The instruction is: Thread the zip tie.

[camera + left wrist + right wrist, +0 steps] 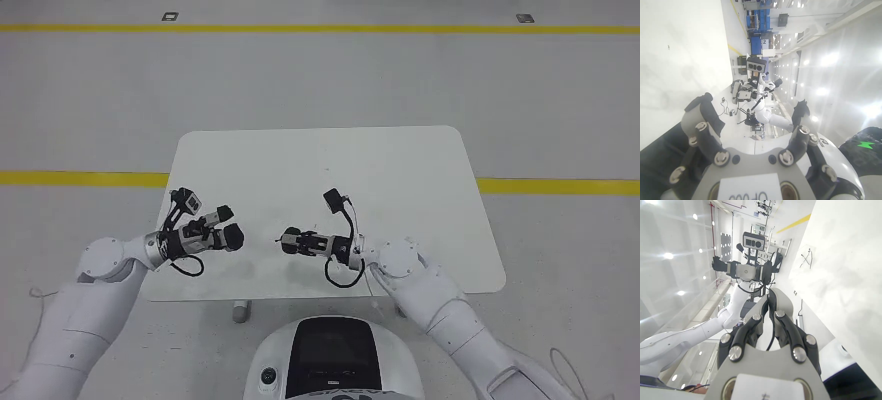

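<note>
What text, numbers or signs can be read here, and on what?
"N": sign on a blue partition in the room behind.
No words, only a green bolt symbol on a black panel.
Unreadable, print cut by the frame edge: left wrist label, right wrist label.
Unreadable, too skewed: logo beside the panel.

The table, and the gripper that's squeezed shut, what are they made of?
The table looks like smooth white plastic or coated board: an even, dull surface with rounded corners. The right gripper seems to be grey metal with shiny screws; its pads look like black ridged rubber. The thin black zip tie it pinches curves, so it is probably bendy plastic.
</note>
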{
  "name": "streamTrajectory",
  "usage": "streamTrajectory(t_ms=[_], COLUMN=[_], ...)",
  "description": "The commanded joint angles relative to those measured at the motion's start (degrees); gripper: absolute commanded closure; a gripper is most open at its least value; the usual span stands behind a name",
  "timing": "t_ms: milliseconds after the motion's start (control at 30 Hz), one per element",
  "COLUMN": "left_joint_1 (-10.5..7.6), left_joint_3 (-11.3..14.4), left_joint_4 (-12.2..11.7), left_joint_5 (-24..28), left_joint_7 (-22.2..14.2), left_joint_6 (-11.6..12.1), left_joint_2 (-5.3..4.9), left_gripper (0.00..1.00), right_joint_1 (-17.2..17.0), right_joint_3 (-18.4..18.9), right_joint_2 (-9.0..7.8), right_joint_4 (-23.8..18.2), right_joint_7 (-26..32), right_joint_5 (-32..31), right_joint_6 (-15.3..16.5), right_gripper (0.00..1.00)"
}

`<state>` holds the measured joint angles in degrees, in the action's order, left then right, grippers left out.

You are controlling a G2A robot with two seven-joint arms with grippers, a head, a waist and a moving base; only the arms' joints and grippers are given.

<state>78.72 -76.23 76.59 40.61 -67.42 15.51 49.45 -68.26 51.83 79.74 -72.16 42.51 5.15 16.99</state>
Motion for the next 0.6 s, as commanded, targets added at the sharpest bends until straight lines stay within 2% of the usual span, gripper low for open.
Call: streamTrajectory(t_ms=[0, 100, 167, 267, 433, 533, 567], left_joint_1=[0.06, -0.07, -0.24, -0.23, 0.83, 1.79, 1.79], left_joint_3=[0.33, 0.4, -0.55, -2.49, -6.7, -8.99, -9.18], left_joint_4=[0.5, 1.53, 1.73, 1.87, 1.22, 0.51, 0.48], left_joint_5=[-0.89, -2.96, -4.7, -7.23, -8.92, -10.57, -11.2], left_joint_7=[1.65, 2.7, 3.02, 3.09, 4.05, 1.97, 1.79], left_joint_6=[-0.13, -0.54, -1.31, -2.73, -4.66, -7.48, -7.71], left_joint_2=[0.08, 0.01, -0.29, -0.87, -1.82, -2.57, -2.67], left_gripper=[0.0, 0.0, 0.0, 0.0, 0.0, 0.0, 0.0], right_joint_1=[-0.15, -0.73, -1.47, -2.13, -3.23, -3.63, -3.63], right_joint_3=[-0.19, -0.68, -0.72, -0.87, -0.59, -0.33, -0.33], right_joint_2=[-0.02, -0.2, -0.32, -0.56, -0.79, -0.96, -0.96], right_joint_4=[-0.38, -2.45, -3.77, -5.27, -6.69, -7.06, -7.06], right_joint_7=[-0.47, -4.11, -5.71, -7.65, -10.12, -10.44, -10.44], right_joint_5=[-0.78, -6.11, -7.62, -11.03, -11.82, -11.58, -11.58], right_joint_6=[-0.22, 0.66, 2.32, 2.49, 2.49, 2.49, 2.49], right_gripper=[1.0, 1.0, 1.0, 1.0, 1.0, 1.0, 1.0])
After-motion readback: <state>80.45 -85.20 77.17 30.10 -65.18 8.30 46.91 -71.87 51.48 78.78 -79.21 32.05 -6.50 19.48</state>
